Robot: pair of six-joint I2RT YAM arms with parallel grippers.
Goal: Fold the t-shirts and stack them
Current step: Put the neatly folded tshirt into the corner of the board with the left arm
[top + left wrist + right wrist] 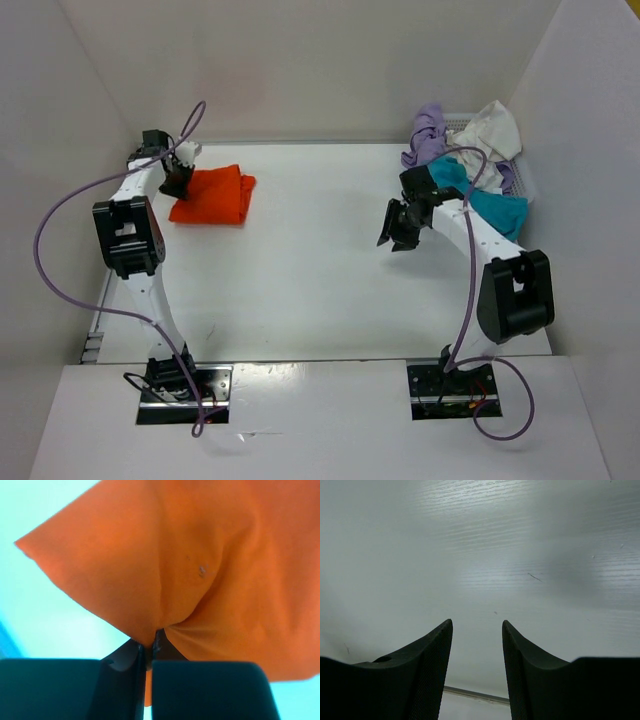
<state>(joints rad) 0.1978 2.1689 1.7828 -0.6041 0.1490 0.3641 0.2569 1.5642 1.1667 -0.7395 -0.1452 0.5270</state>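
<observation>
An orange t-shirt (213,197) lies folded at the back left of the table. My left gripper (176,181) is at its left edge, shut on a pinch of the orange cloth (200,570), which puckers into the closed jaws of the left gripper (150,647). Lavender (428,132), off-white (495,130) and teal-blue (487,203) t-shirts are heaped in the basket at the back right. My right gripper (401,228) hovers left of that heap, open, and the right gripper (477,625) has only bare table between its fingers.
A white mesh basket (519,178) holds the heap at the back right corner. White walls enclose the table on the left, back and right. Purple cables loop off both arms.
</observation>
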